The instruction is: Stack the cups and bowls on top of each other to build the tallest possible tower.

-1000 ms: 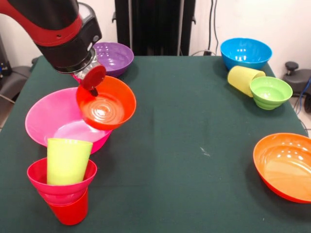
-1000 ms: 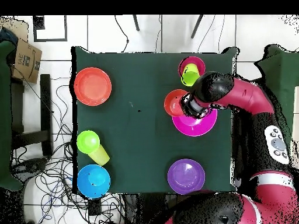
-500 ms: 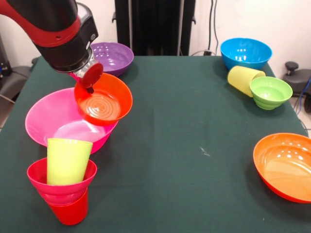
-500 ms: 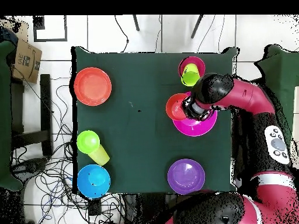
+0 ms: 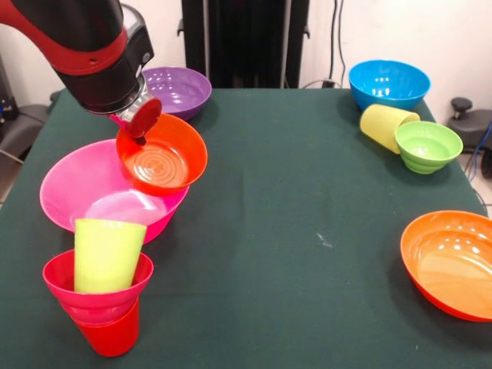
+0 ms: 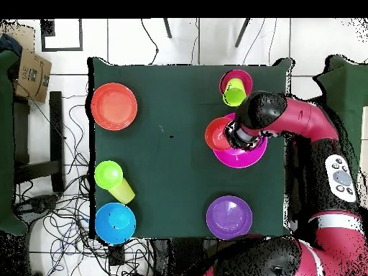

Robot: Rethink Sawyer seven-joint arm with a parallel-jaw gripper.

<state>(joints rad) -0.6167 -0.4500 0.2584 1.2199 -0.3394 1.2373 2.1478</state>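
Front view shows the claw [image 5: 139, 123] clamped on the rim of the small orange bowl [image 5: 161, 155], held tilted above the large pink bowl [image 5: 81, 192], so I judge the next move needs it carried further over the large pink bowl.

Large orange bowl [image 5: 452, 263] cut off by right edge.

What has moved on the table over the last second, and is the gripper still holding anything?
The gripper stays shut on the small orange plastic bowl, carrying it slightly further over the large pink plastic bowl, toward the left of the front view. The tower and all other bowls and cups are unmoved.
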